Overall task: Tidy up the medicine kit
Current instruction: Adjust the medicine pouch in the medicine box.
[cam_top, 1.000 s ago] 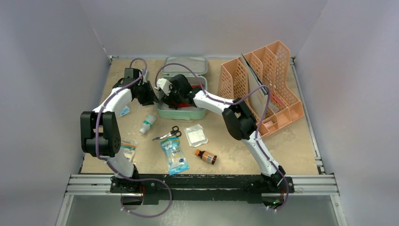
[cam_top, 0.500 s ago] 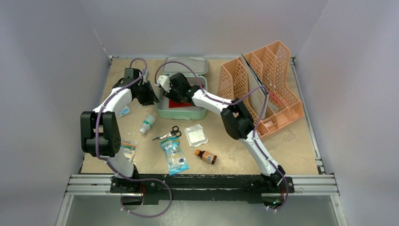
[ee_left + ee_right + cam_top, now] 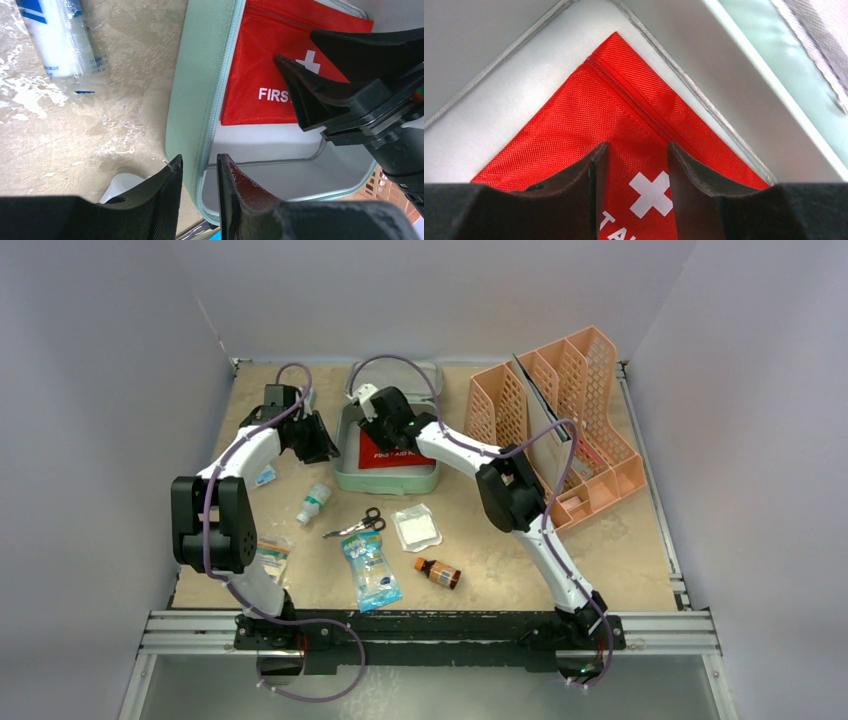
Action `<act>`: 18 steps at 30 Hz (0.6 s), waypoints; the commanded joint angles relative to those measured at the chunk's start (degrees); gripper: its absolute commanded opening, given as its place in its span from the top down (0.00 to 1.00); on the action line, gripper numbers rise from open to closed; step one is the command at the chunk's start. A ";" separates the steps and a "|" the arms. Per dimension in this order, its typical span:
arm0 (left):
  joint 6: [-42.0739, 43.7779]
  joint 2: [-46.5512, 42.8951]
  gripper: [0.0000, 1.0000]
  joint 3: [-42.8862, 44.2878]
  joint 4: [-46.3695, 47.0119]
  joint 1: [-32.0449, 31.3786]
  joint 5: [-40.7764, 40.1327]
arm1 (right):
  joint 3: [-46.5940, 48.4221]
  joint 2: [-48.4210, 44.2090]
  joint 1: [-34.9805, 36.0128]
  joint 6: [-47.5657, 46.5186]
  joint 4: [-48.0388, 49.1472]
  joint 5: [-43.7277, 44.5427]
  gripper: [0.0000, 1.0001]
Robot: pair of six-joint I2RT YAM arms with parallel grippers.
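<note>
The medicine kit (image 3: 385, 482) is a mint-green box, open, at the table's back middle, with its lid (image 3: 405, 375) lying behind it. A red "FIRST AID" pouch (image 3: 400, 457) lies flat inside. My left gripper (image 3: 325, 447) is shut on the kit's left wall; in the left wrist view its fingers (image 3: 200, 162) straddle the mint wall (image 3: 200, 75). My right gripper (image 3: 386, 437) hangs open just above the pouch; in the right wrist view its fingers (image 3: 638, 150) stand apart over the pouch's white cross (image 3: 651, 194), touching nothing.
A peach mesh file rack (image 3: 560, 420) stands right of the kit. In front lie a small white bottle (image 3: 315, 502), scissors (image 3: 355, 525), a gauze pad (image 3: 416, 527), a blue packet (image 3: 370, 570) and a brown bottle (image 3: 438, 573). Small packets (image 3: 272, 555) lie at left.
My right gripper has partly closed above the red pouch in the kit and drawn back toward the far side. The pouch now lies flat. My left gripper has not moved.
</note>
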 commanded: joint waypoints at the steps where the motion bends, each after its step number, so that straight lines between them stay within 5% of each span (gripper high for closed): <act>1: -1.87 -0.17 0.71 -0.58 2.37 0.56 2.67 | 3.19 -4.87 -0.04 15.28 -2.55 3.40 0.50; 7: -1.37 -0.51 0.71 -1.12 2.68 0.64 4.81 | 2.69 -4.11 0.66 25.76 -4.46 5.95 0.47; 18: -1.80 -0.82 0.71 -2.29 4.12 0.64 6.52 | 3.55 -2.71 5.43 24.27 -3.14 11.96 0.30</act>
